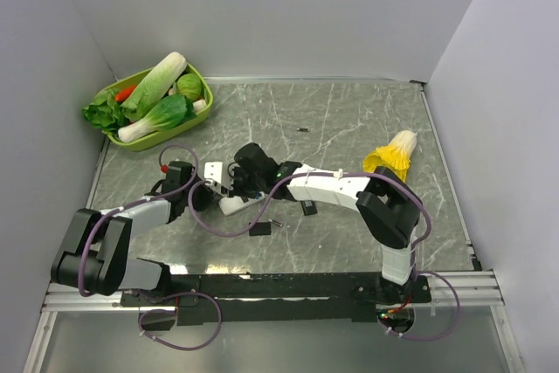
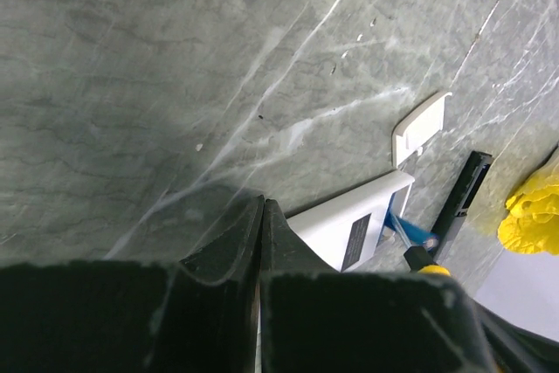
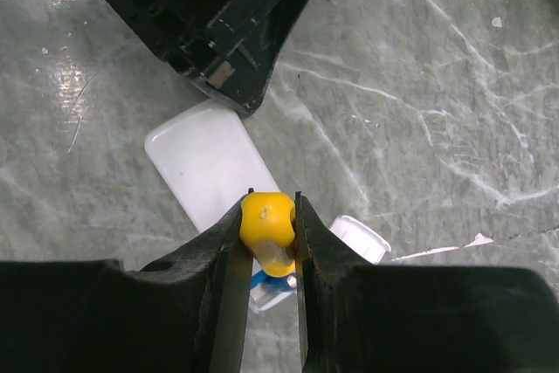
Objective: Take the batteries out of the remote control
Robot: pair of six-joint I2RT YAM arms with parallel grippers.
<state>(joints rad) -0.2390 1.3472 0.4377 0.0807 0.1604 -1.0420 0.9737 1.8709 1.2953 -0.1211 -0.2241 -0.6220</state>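
The right fingers (image 3: 314,277) are closed nearly all the way on the yellow battery (image 3: 267,218), pinching it near one rounded end. Seen end-on, the cell stands between the pads, over the end of the white remote (image 3: 205,168). I cannot tell whether its lower end sits in the compartment or has cleared it. A blue battery (image 2: 412,235) shows just beside it at the remote's open end.

The left fingers (image 2: 231,251) are pressed together with nothing visible between them. Their tips are at the edge of the remote, not around it, and whether they bear down on it is unclear.

The main risk is the grip itself. The hold is narrow and on a smooth round body, so a sideways pull could let the cell pivot or squirt out and roll across the table (image 3: 419,85). If a contact spring holds the lower end, a straight lift could drag the remote up with it, since the left fingers do not clamp the remote. A jolt there could also tip the blue battery loose or skew the remote toward the white cover plate (image 2: 421,124) lying near it — making the next grasp harder.
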